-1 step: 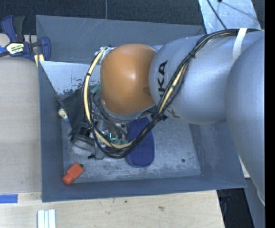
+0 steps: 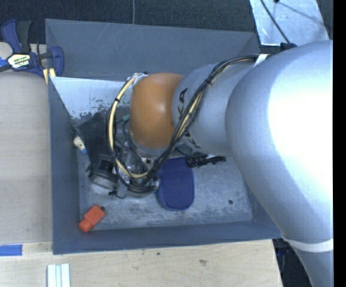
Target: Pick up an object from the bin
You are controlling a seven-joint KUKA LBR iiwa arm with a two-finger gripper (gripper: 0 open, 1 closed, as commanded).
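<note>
Down on the left half of the bin's floor, the claw [image 2: 122,178] sits low among small dark things. It is mostly hidden under the arm's [image 2: 268,136] rounded orange cover [image 2: 153,107] and the loops of yellow and black cables [image 2: 120,130] that run round it. Whether the claw is wide or narrow cannot be told, nor whether anything is in it.

Nearest to it is a black blocky piece [image 2: 101,168], just beside the claw on its left, at the left-middle of the floor. I cannot tell if the two touch. Just to the claw's right lies a dark blue oval pad [image 2: 176,190], flat on the floor, with its top end tucked under the arm. A small white-and-yellow piece [image 2: 78,142] rests near the left wall, above the black piece. An orange block [image 2: 91,218] lies well apart from the claw in the front left corner, close to the front wall.

The bin [image 2: 155,235] is grey metal with sloping walls. Its floor is worn, dusted with pale scuffs and scattered dark specks, most plainly in the bare stretch right of the blue pad. The back left wall is lighter and carries a patch of dark scratches and smears near its foot. The big silver arm covers the right side of the bin. Beyond the back rim the ground [image 2: 178,5] is dark and finely textured, like carpet, and a thin cord [image 2: 131,2] runs across it.
</note>
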